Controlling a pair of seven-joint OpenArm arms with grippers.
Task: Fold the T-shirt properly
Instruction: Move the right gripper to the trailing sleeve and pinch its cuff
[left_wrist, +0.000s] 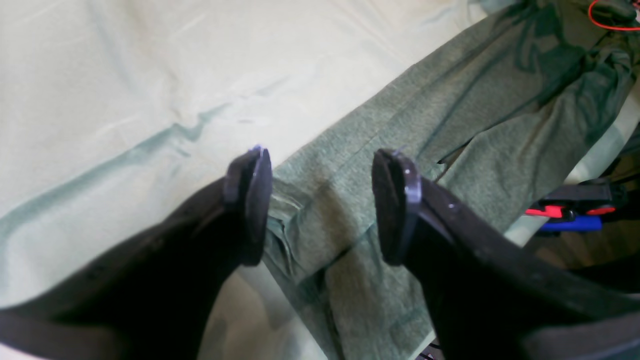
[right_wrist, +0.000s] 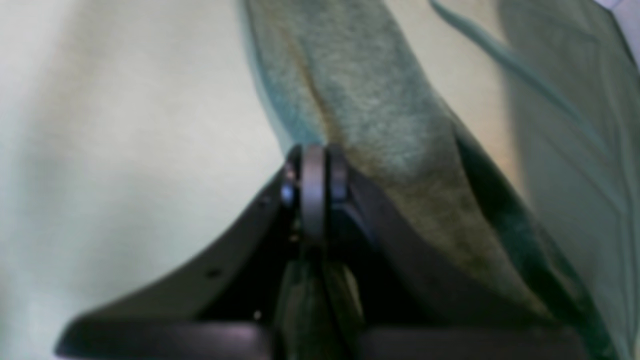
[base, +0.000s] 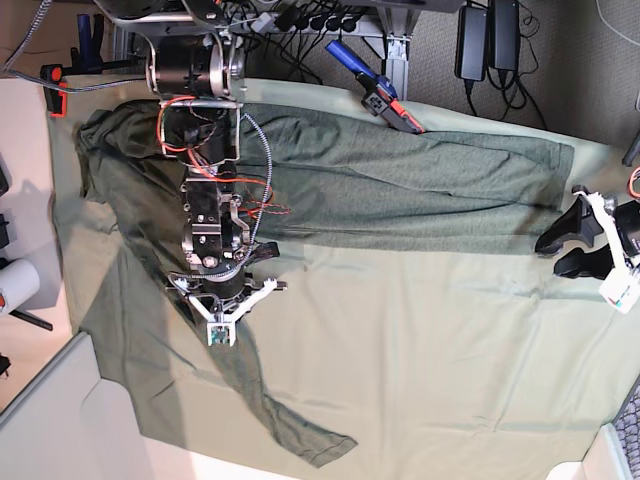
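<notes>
The dark olive T-shirt lies spread along the far side of the table, and one long sleeve runs down toward the near left edge. My right gripper points down onto that sleeve. In the right wrist view this gripper is shut, with a fold of the T-shirt pinched between its fingers and draped over one finger. My left gripper sits at the shirt's right end. In the left wrist view it stands open just above the T-shirt, with nothing between its fingers.
A pale mint-green table cloth covers the table. A blue and red clamp grips the far edge, and a similar clamp shows beside the shirt. A white roll stands off the left edge. Cables and power bricks lie beyond the far edge.
</notes>
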